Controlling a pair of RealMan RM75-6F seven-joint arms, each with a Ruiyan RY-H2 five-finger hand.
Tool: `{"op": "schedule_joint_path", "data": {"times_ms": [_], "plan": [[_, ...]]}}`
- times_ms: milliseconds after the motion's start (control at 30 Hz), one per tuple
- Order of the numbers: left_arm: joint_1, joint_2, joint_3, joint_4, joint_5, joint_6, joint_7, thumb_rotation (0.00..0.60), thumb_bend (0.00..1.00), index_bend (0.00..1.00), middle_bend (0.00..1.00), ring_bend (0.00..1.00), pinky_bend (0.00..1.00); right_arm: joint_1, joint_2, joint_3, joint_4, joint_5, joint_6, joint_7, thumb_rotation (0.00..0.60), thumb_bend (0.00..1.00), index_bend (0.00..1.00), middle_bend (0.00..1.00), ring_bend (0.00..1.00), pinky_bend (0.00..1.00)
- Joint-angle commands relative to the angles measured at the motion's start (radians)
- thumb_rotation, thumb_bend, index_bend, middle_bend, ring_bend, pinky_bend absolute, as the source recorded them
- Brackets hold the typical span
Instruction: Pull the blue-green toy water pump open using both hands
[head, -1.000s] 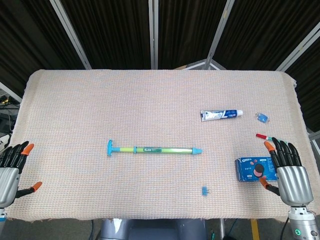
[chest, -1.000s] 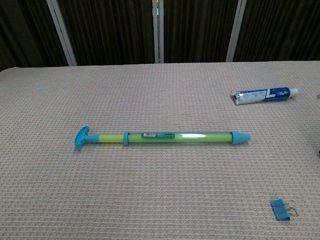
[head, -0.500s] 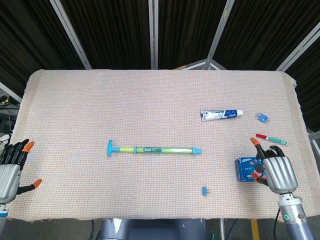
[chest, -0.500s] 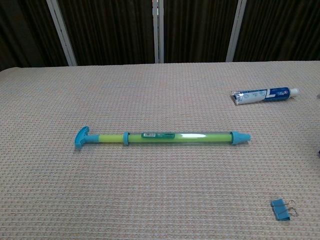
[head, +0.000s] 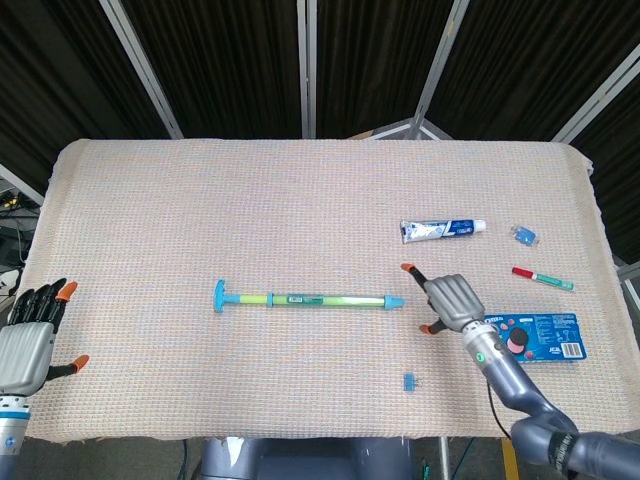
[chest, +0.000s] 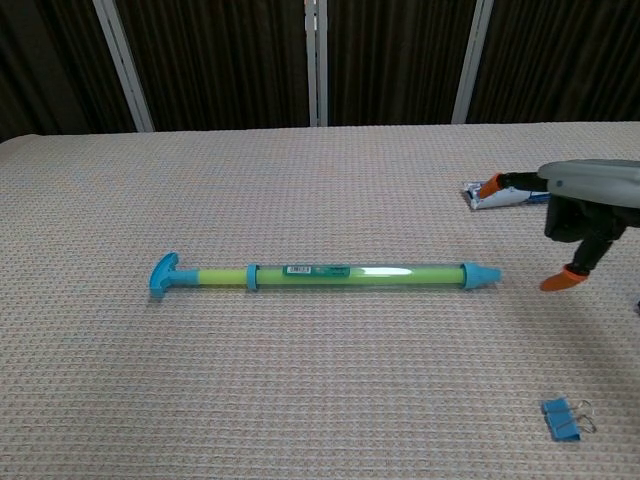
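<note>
Tabletop under woven cloth. Pump lies flat mid-tabletop, T-handle left, cap right, untouched. Right robot hand just beside cap, fingers spread, grasping nothing. Left robot hand at near-left edge, fingers apart, released. Biscuit box right; toothpaste behind; binder clip near front.

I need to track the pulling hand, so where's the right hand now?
In the head view, the right hand hovers open just right of the toy pump's blue nozzle end, below the toothpaste tube, not touching the pump.
</note>
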Motion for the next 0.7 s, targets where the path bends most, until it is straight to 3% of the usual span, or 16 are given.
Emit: {"op": "schedule_joint_path", "data": {"times_ms": [33, 267, 700], "plan": [[-0.005, -0.004, -0.003, 0.004, -0.011, -0.007, 0.004, 0.600, 0.00, 0.00, 0.00, 0.00, 0.00, 0.055, -0.080, 0.019, 0.042, 0.056, -0.002, -0.062, 0.600, 0.00, 0.22, 1.00, 1.00, 1.00], [-0.013, -0.007, -0.008, 0.012, -0.034, -0.018, 0.007, 0.600, 0.00, 0.00, 0.00, 0.00, 0.00, 0.103, -0.199, 0.005, 0.121, 0.114, 0.030, -0.126, 0.600, 0.00, 0.34, 1.00, 1.00, 1.00], [-0.016, -0.004, -0.003, 0.009, -0.032, -0.014, 0.002, 0.600, 0.00, 0.00, 0.00, 0.00, 0.00, 0.146, -0.283, -0.019, 0.189, 0.148, 0.074, -0.195, 0.600, 0.09, 0.40, 1.00, 1.00, 1.00]]}}
